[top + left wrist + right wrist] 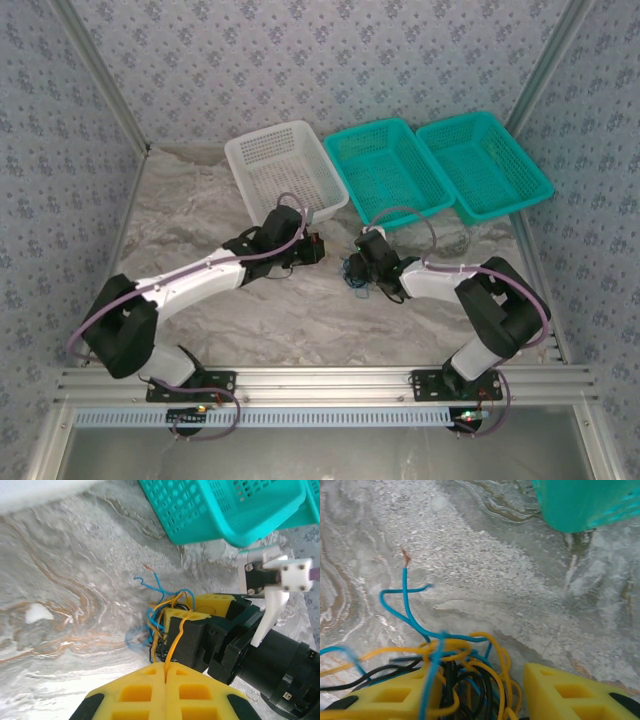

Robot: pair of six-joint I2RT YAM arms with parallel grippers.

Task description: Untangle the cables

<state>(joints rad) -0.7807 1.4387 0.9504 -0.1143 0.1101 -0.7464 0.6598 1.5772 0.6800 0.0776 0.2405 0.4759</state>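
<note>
The cables [355, 272] are a small knot of yellow-orange, blue and black wires on the marbled table, between the two arms. In the left wrist view my left gripper [165, 672] is shut on one yellow-orange wire [176, 640], which runs up from the seam of its yellow fingers into the clump [159, 614]. My right gripper [480, 680] straddles the clump [465, 655]. Its jaws stand apart, with wires looped between them and draped over the left finger [390, 695]. A loose blue end [405, 592] sticks out ahead. Only the right gripper sits at the clump; the left is higher up and off to the left.
A white basket [285, 165] and two teal baskets [385, 165] [485, 160] stand along the back of the table. The nearest teal basket [210, 510] hangs just beyond the clump. Patterned walls close in the sides.
</note>
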